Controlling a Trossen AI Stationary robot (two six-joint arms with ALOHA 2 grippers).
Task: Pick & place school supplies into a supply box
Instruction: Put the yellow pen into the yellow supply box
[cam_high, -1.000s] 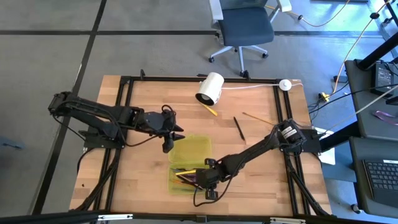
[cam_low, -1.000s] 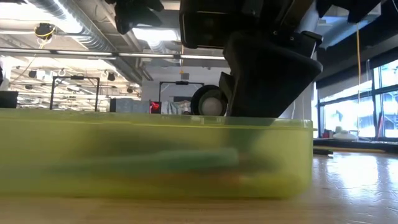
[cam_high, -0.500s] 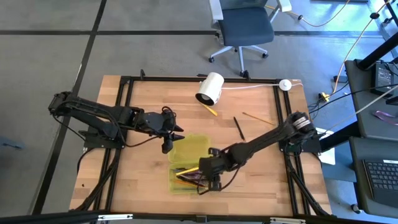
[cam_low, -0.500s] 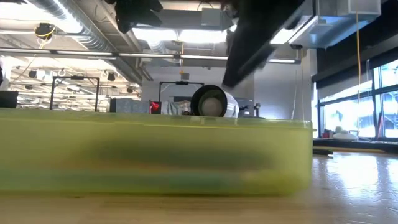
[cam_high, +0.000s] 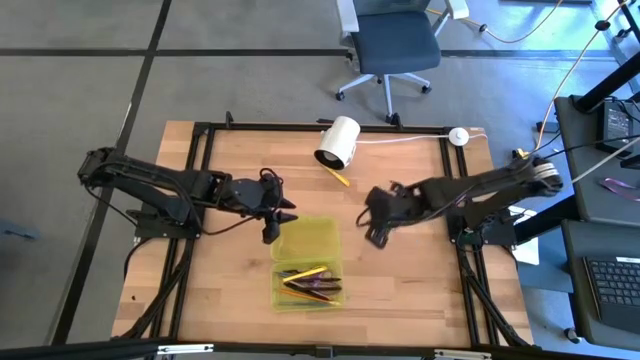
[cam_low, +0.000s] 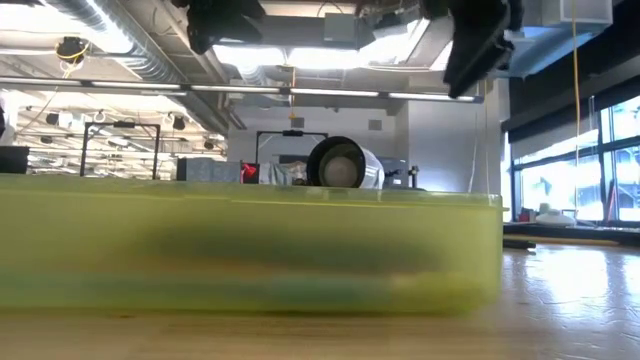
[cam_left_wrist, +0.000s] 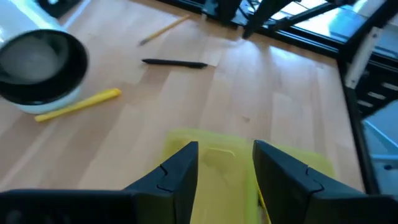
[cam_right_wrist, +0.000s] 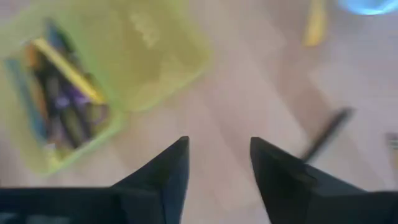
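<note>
Right gripper (cam_high: 372, 214): above bare wood, right of the supply box and clear of it; fingers (cam_right_wrist: 163, 175) parted with a gap, nothing between them.
Left gripper (cam_high: 280, 222): at the far left corner of the box, over its rim; fingers (cam_left_wrist: 179, 168) parted with a gap, holding nothing.
Supply box (cam_high: 318, 232): translucent yellow-green tray near the table's middle, long side running front to back; far half bare.
In the box: yellow pen (cam_high: 304, 273), purple-handled scissors (cam_high: 322, 287) and other dark pens, piled in the near half.
Loose on the table: yellow marker (cam_high: 337, 176) just beside the white cylinder (cam_high: 338, 142); wood-coloured pencil (cam_high: 411, 187) and black pen (cam_left_wrist: 174, 62) farther right.
Table (cam_high: 230, 290): light wooden top.
</note>
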